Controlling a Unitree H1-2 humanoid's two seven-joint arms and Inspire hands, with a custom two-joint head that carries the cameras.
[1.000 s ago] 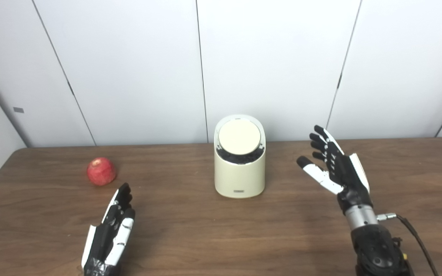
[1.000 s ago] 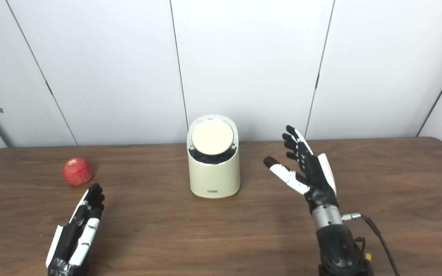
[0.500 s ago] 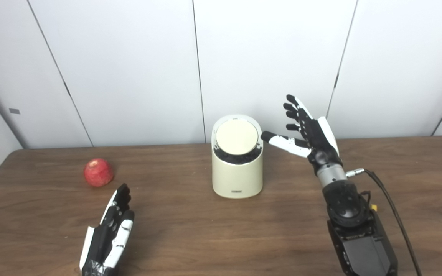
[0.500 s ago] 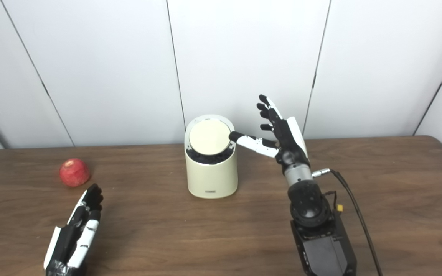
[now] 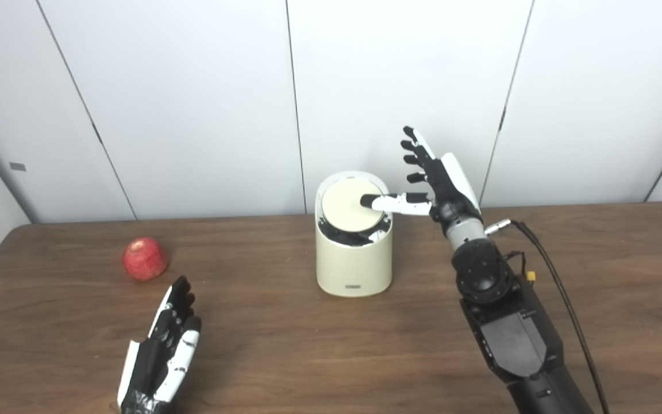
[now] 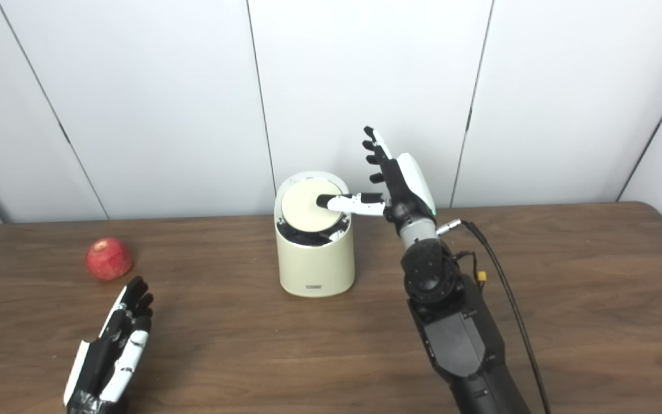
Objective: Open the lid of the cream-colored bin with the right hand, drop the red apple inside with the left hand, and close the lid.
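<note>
Fingers (image 5: pixel 417 150) of right hand (image 5: pixel 443 181) splayed, thumb on lid (image 5: pixel 345 198).

The right hand (image 6: pixel 397 187), fingers (image 6: pixel 378 150) spread, lays its thumb on the cream-colored bin's (image 6: pixel 315 264) lid (image 6: pixel 307 206); the red apple (image 6: pixel 109 259) sits on the bench (image 6: pixel 566 276).

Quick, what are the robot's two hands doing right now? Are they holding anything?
Left hand: open, low over the table, holding nothing.
Right hand: open, fingers spread, holding nothing, thumb reaching over the lid of the bin.
</note>
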